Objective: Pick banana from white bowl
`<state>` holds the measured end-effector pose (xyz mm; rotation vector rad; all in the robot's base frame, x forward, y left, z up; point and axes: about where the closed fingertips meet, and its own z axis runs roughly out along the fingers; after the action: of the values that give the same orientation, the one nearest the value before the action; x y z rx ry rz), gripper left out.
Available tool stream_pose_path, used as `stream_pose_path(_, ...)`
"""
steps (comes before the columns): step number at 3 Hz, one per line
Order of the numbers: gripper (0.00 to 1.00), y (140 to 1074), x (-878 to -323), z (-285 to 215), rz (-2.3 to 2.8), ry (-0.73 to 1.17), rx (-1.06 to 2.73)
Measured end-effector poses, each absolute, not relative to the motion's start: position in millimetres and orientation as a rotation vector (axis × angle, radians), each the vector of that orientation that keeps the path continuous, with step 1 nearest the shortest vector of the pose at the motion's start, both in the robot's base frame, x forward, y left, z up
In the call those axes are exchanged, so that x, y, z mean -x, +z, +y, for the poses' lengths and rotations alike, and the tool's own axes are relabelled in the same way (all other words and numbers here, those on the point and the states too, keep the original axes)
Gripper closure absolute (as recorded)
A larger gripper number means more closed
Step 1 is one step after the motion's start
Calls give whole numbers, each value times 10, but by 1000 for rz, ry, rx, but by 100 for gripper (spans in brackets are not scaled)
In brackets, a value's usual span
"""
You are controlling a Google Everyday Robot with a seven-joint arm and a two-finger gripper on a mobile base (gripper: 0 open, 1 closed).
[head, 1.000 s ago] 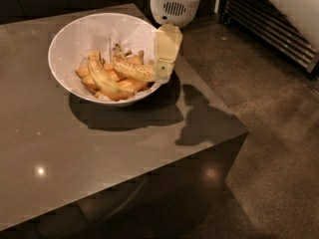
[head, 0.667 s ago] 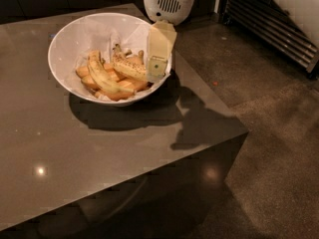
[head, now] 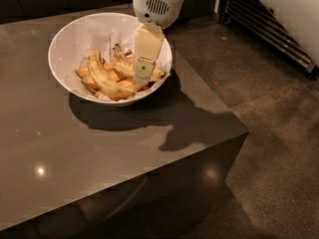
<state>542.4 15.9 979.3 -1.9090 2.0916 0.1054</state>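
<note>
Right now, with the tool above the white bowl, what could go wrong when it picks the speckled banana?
The tool hangs above the white bowl, over the speckled banana, which lies packed against the longer banana and orange pieces; it may catch those instead. The bowl stands near the table edge; a sideways push could slide it off.

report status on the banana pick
Gripper still above white bowl, over speckled banana. Banana lying in bowl, not lifted. Longer banana and orange pieces crowd alongside it.
</note>
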Motion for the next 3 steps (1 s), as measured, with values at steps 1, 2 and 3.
stream_pose_path(1,13,9705,-5485,193,2127,141,1901)
stream_pose_path(2,17,9615,-5545,210,2160,168,1897)
stream_pose_path(3,18,9533,-5619,208,2190,185,1891)
